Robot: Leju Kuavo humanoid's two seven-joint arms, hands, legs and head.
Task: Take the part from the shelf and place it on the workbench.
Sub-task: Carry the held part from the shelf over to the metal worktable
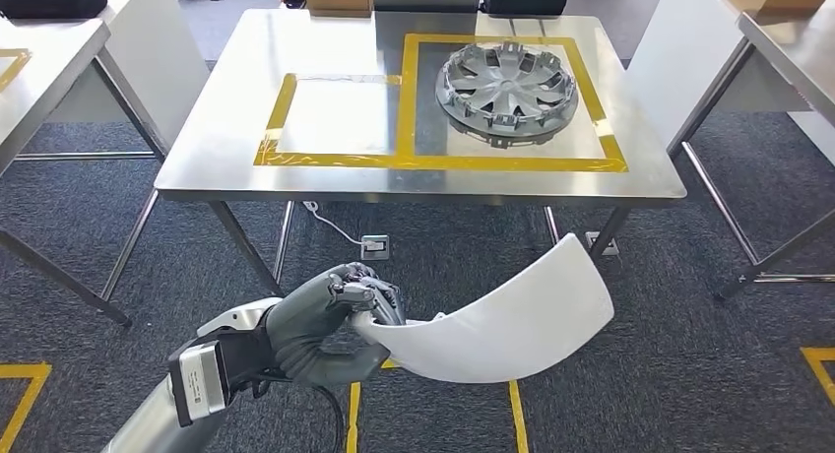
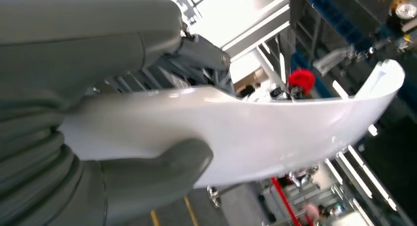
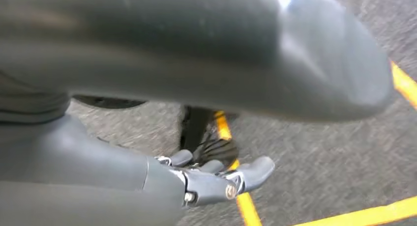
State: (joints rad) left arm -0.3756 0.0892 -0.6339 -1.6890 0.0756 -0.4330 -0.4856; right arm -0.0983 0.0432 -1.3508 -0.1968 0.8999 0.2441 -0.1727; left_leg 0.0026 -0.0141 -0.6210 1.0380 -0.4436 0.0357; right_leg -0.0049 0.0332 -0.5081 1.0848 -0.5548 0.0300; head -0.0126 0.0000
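White curved part point(image 1: 512, 320) gripped at one end by my left hand point(image 1: 330, 325) | right hand point(image 3: 216, 179) loose, empty | long overhang may twist free short of table point(image 1: 236, 79)

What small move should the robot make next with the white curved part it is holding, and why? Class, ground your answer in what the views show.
Probably carry the white curved part forward and up toward the workbench. The left robot hand grips the part at one end, well short of the table's near edge and above the carpet. The wheel cover fills the right taped box, so the bare left taped box seems the likelier target.
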